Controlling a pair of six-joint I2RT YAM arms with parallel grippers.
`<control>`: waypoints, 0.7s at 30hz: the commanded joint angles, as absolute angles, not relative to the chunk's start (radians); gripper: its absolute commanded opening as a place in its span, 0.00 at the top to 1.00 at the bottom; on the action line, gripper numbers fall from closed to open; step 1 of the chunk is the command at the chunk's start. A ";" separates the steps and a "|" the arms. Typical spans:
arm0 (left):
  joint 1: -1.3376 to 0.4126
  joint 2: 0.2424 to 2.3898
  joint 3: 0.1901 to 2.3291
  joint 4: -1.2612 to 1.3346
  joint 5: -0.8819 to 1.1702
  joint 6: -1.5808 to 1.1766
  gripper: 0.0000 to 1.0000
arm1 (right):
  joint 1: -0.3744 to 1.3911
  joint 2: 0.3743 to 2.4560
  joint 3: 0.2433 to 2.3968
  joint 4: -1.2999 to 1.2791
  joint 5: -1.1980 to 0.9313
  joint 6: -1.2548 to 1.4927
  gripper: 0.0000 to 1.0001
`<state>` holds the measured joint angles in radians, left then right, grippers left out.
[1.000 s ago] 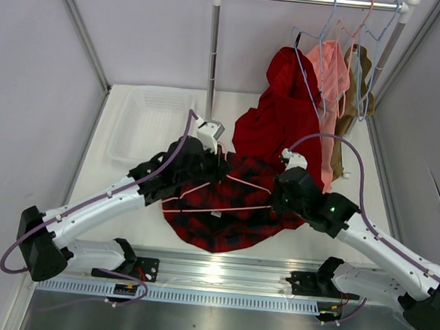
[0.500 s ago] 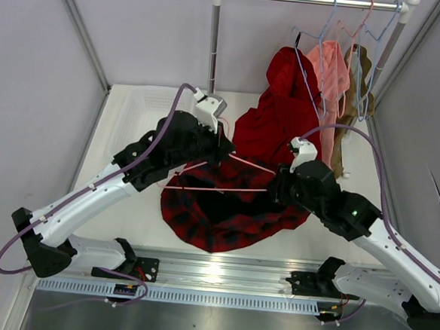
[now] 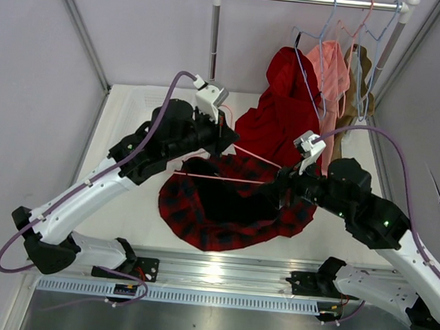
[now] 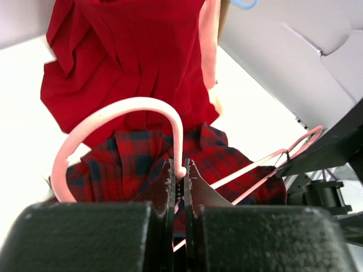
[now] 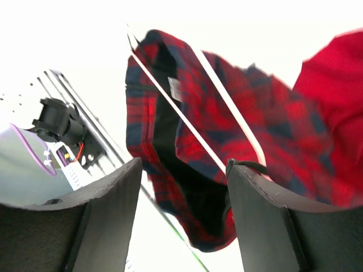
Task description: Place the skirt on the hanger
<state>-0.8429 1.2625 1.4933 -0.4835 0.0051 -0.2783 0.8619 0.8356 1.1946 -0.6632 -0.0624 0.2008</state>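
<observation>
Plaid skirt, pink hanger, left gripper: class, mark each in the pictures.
plaid skirt [image 3: 200, 231], top external view, near hem.
pink hanger [image 4: 130, 103], left wrist view, arch of hook.
left gripper [image 4: 180, 169], left wrist view, between its fingertips.

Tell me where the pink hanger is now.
Mid-table in the top view, the hanger hangs over the skirt, its neck clamped in the left pincer.

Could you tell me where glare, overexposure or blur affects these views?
Top external: sharp, evenly lit, one glare patch on the metal rail. Left wrist: the table is blown out white, the left pincer dark and soft. Right wrist: background washed out, the right pincer soft and dark, the skirt readable.
</observation>
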 commanded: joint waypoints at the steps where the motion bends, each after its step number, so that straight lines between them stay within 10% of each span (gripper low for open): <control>1: -0.839 1.276 1.560 -0.479 0.028 -0.235 1.00 | 0.867 0.822 1.302 -0.535 -0.144 0.086 0.33; 21: -0.838 1.308 1.654 -0.603 -0.118 -0.187 1.00 | 0.867 0.850 1.307 -0.844 -0.057 0.169 0.30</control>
<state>-0.8394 1.3094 1.5951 -0.6090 -0.0692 -0.2279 0.8623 0.8799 1.3087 -0.8093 -0.0906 0.1410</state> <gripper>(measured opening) 0.042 0.699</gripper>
